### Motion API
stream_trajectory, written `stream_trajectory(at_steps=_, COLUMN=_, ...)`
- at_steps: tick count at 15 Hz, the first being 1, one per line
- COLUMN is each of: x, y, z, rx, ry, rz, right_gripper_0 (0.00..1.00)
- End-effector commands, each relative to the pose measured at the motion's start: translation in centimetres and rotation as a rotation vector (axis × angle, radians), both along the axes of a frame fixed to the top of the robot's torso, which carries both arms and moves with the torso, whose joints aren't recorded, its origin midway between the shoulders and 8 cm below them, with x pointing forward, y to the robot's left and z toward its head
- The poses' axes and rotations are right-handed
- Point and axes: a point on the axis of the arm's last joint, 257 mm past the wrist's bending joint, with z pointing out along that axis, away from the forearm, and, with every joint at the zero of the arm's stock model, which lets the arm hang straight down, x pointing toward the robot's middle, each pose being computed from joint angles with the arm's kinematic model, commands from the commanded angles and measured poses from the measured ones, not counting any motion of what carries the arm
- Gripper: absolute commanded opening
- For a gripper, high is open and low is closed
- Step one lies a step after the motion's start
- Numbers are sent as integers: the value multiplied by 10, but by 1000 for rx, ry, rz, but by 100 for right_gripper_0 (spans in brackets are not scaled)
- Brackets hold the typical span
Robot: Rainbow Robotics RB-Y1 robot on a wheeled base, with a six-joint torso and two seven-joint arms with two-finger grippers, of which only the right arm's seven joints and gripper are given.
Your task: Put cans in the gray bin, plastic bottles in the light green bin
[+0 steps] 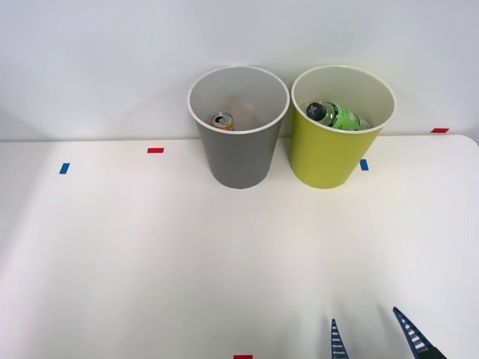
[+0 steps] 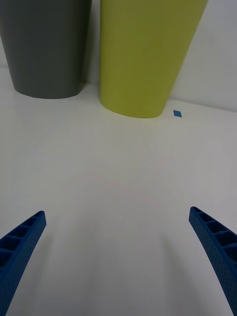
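Observation:
An orange can [image 1: 223, 121] with a silver top lies at the bottom of the gray bin [image 1: 239, 158]. Beside it, the light green bin [image 1: 326, 157] holds a plastic bottle [image 1: 337, 117] with a green label and black cap, lying tilted inside. Both bins stand side by side at the back of the white table and also show in the wrist view as the gray bin [image 2: 47, 49] and the light green bin [image 2: 143, 54]. My right gripper [image 1: 370, 330] hovers low over the table's front right, well short of the bins, open with nothing between its fingers [image 2: 22, 242].
Small red tape marks [image 1: 155, 150] and blue tape marks [image 1: 64, 168] dot the white table [image 1: 150, 254]. A blue mark [image 2: 177, 113] lies just beside the light green bin's base. A white wall rises right behind the bins.

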Motion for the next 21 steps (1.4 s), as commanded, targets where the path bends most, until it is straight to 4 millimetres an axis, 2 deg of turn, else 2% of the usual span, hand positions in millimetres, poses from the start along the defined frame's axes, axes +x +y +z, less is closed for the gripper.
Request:
stream_trajectory(at_steps=1, x=0, y=-5, z=0, rx=-16, ry=0, rz=-6, right_gripper_0=100)
stream_trajectory(at_steps=21, x=-1, y=-5, z=0, rx=-16, ry=1, rz=-6, right_gripper_0=100)
